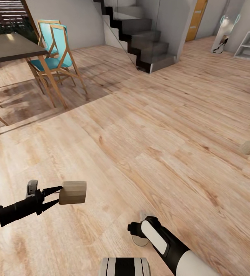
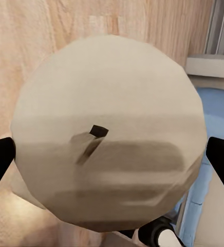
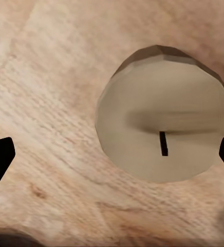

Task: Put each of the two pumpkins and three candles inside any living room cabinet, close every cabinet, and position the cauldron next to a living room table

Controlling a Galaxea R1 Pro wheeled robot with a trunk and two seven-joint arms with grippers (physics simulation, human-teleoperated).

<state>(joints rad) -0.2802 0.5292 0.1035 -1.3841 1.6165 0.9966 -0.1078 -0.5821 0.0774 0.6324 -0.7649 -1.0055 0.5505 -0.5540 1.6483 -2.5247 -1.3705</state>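
My left gripper (image 1: pixel 58 194) is clamped on one candle (image 1: pixel 73 192), lifted above the floor (image 1: pixel 147 126), its axis lying sideways. My right gripper (image 3: pixel 112 159) hangs spread wide over a second candle (image 3: pixel 163 136) standing upright directly below, mostly hidden behind my forearm in the head view. A third candle (image 1: pixel 249 147) lies toppled far right, nearer my right arm.
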